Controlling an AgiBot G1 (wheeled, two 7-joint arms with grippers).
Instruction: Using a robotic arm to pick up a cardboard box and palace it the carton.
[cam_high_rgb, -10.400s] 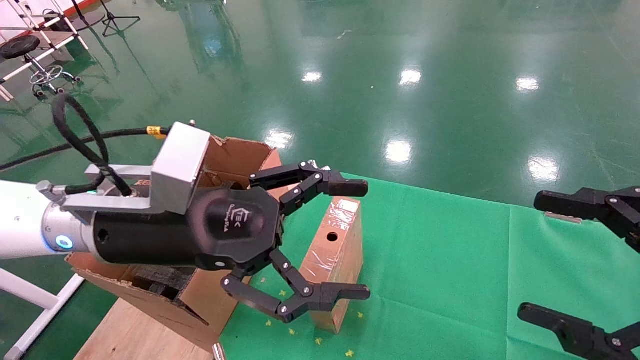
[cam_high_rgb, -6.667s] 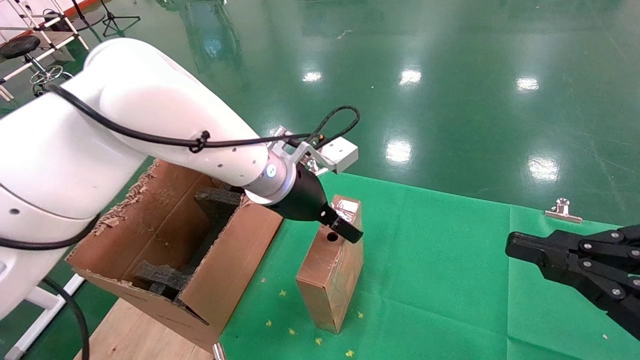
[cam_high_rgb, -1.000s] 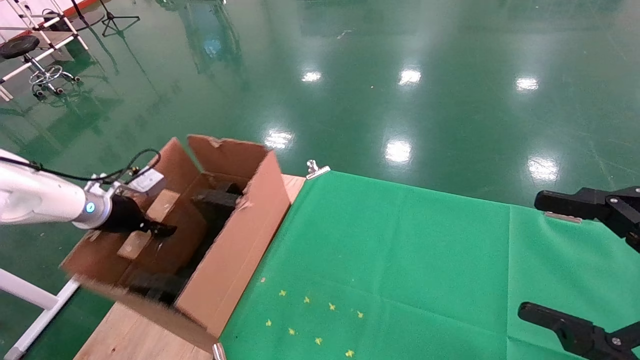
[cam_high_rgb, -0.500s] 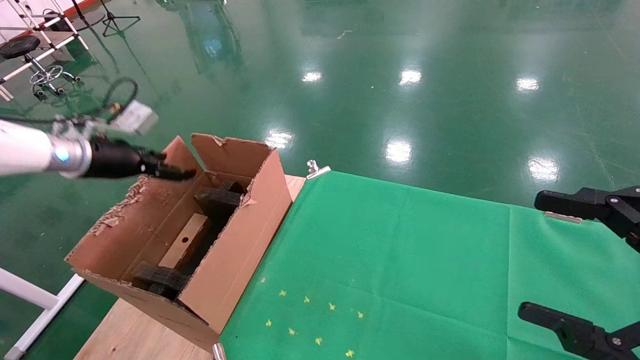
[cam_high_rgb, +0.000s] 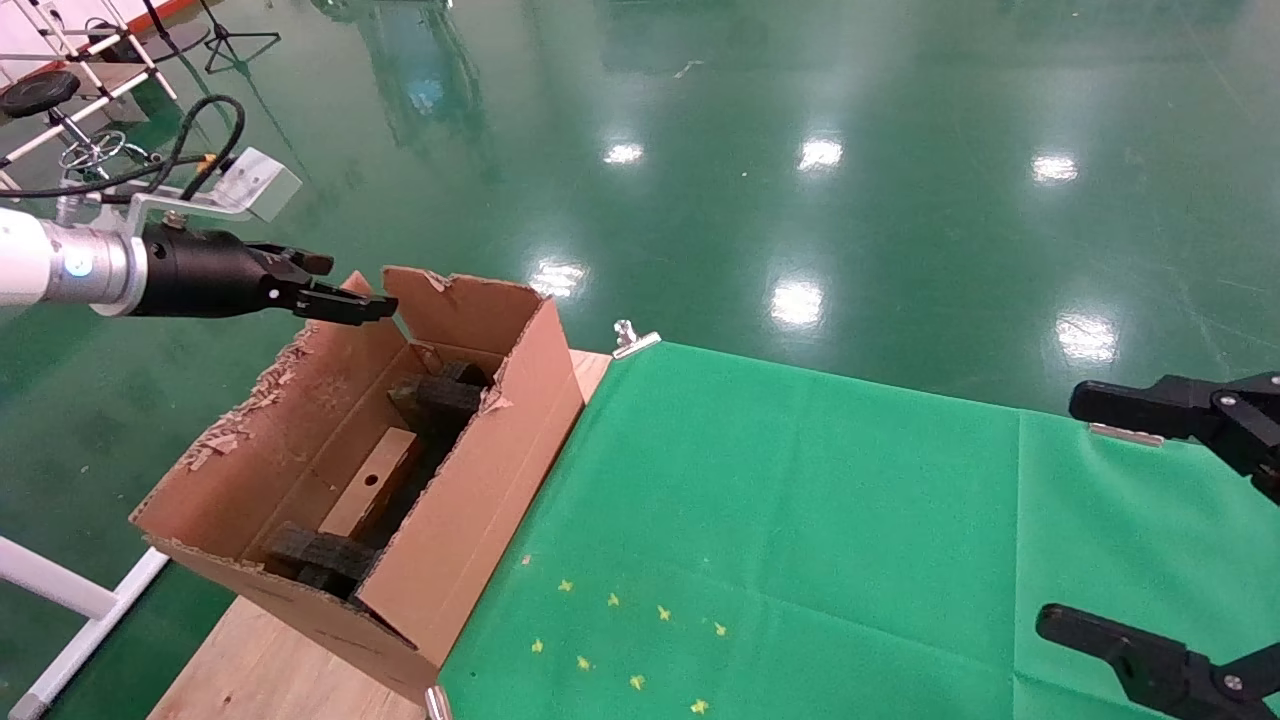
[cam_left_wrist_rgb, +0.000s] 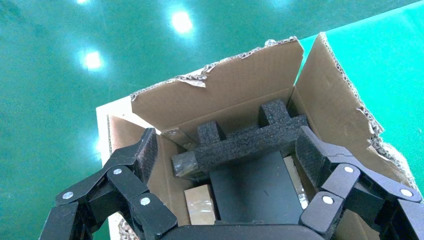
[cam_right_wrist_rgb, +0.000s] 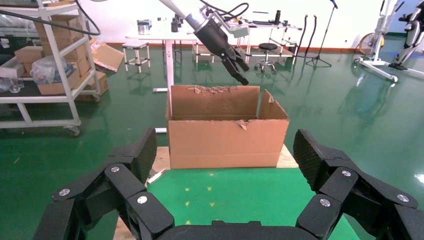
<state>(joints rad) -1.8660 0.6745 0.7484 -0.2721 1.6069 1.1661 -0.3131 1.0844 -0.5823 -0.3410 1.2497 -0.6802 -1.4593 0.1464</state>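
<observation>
The carton (cam_high_rgb: 480, 500) stands open at the table's left end, with black foam blocks (cam_high_rgb: 440, 395) inside. The cardboard box (cam_high_rgb: 370, 482) stands on edge on the carton's floor between the foam blocks, its round hole facing up. My left gripper (cam_high_rgb: 335, 288) on the white robotic arm (cam_high_rgb: 40, 270) hovers open and empty above the carton's far left corner. In the left wrist view the left gripper (cam_left_wrist_rgb: 227, 155) looks down into the carton (cam_left_wrist_rgb: 240, 90), where a strip of the taped cardboard box (cam_left_wrist_rgb: 199, 205) shows. My right gripper (cam_high_rgb: 1085, 515) is open and parked at the right edge.
A green cloth (cam_high_rgb: 800, 520) covers the table, held by metal clips (cam_high_rgb: 630, 338) and marked with small yellow stars (cam_high_rgb: 620, 610). Bare wood (cam_high_rgb: 260, 670) shows under the carton. The right wrist view sees the carton (cam_right_wrist_rgb: 225, 135) side-on and shelving (cam_right_wrist_rgb: 45, 75) beyond.
A second ago my left gripper was down inside the carton at the box. It has let go, risen out and drawn back to the left; the box stays in the carton.
</observation>
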